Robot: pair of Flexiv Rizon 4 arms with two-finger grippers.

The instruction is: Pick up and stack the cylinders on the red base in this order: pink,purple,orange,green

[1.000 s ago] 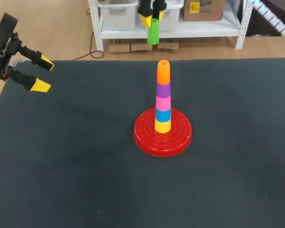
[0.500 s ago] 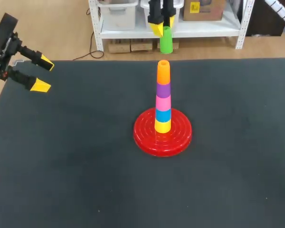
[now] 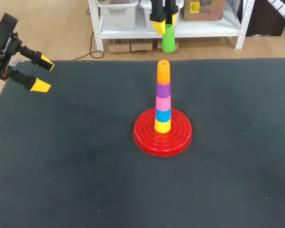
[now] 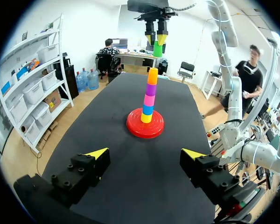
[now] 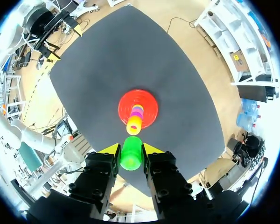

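The red base [image 3: 162, 133] holds a stack on its peg: yellow, blue, pink, purple, with the orange cylinder [image 3: 163, 71] on top. My right gripper [image 3: 163, 27] hangs high above the stack, shut on the green cylinder [image 3: 168, 39]. In the right wrist view the green cylinder [image 5: 131, 153] sits between the fingers, just short of the orange cylinder [image 5: 134, 125] and the red base [image 5: 147, 103] below. My left gripper [image 3: 42, 74] stands open at the table's far left edge, nothing in it. In the left wrist view the stack [image 4: 149, 95] is ahead of the left gripper [image 4: 145, 152].
The dark mat [image 3: 85, 166] covers the whole table. Nothing else lies on it around the base.
My right gripper has carried the green cylinder to the right and a little higher, nearer over the stack. The left arm has not moved.
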